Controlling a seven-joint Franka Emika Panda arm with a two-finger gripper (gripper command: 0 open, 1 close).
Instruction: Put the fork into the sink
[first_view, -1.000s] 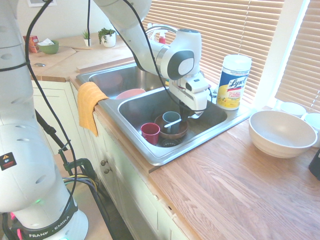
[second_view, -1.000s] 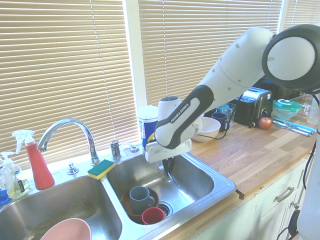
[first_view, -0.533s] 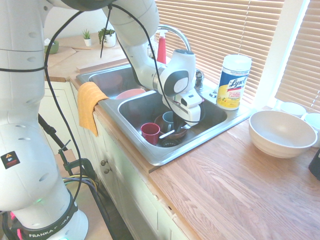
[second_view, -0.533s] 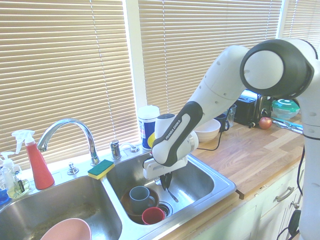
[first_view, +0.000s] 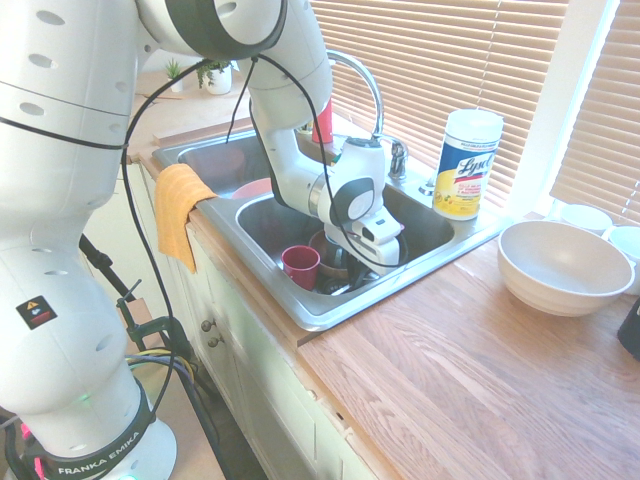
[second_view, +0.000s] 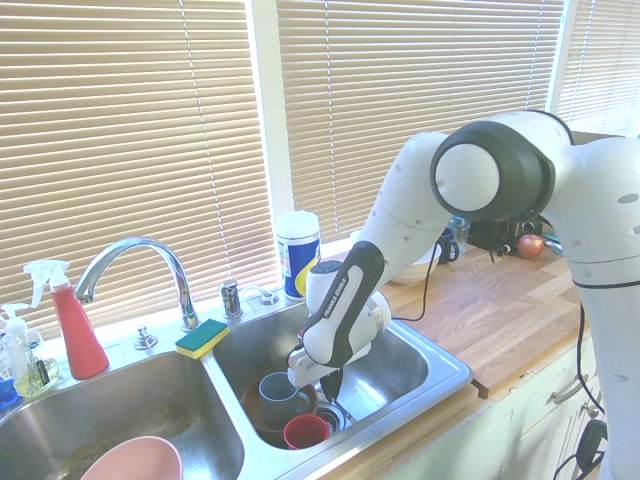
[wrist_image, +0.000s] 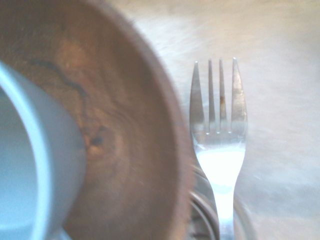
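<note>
The fork (wrist_image: 218, 130), silver with four tines, shows close up in the wrist view. It hangs just over the sink (wrist_image: 280, 100) floor, next to a brown bowl (wrist_image: 125, 125) that holds a grey-blue mug (wrist_image: 30, 165). My gripper (second_view: 330, 388) is low inside the sink (second_view: 400, 360), beside the mug (second_view: 275, 388) and near a red cup (second_view: 305, 430). It is shut on the fork's handle. In the first exterior view the gripper (first_view: 362, 262) is down in the sink (first_view: 430, 235), and the hand and the rim hide the fork.
A red cup (first_view: 300, 265) stands near the sink's front wall. A pink bowl (second_view: 130, 462) lies in the adjoining basin. A faucet (second_view: 140, 260) and a sponge (second_view: 202, 338) are at the back rim. A wipes canister (first_view: 468, 165) and a white bowl (first_view: 565, 265) stand on the wooden counter. An orange cloth (first_view: 180, 215) hangs over the front edge.
The arm has come almost straight down, carrying the fork from higher up to just over the sink floor beside the bowl.
</note>
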